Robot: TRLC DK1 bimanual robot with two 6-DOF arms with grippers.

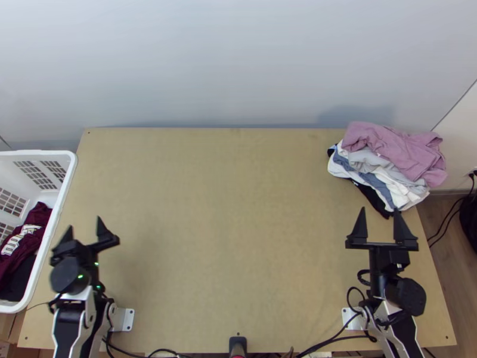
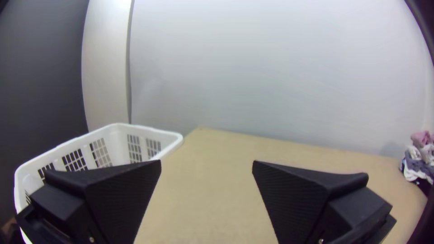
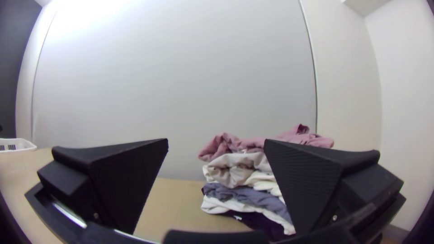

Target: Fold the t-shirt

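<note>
The white basket (image 1: 36, 153) stands at the left edge of the light wooden table (image 1: 226, 238). The maroon garment (image 1: 15, 259), apparently the t-shirt, lies bunched inside the basket, pale print facing up, with dark cloth (image 1: 21, 279) beside it at the basket's near end. The left tool (image 1: 84, 222) is positioned over the table just to the right of the basket; its two flat fingers are spread wide, with nothing between them. The garment is therefore to the left of this tool, near it but not in contact, on the other side of the basket's right wall. The right tool (image 1: 380, 210) is positioned well to the right of the basket, across the table; its fingers are likewise wide apart and hold nothing. The stack of garments (image 1: 393, 146), pink cloth uppermost, rests at the table's far corner opposite the basket.
</note>
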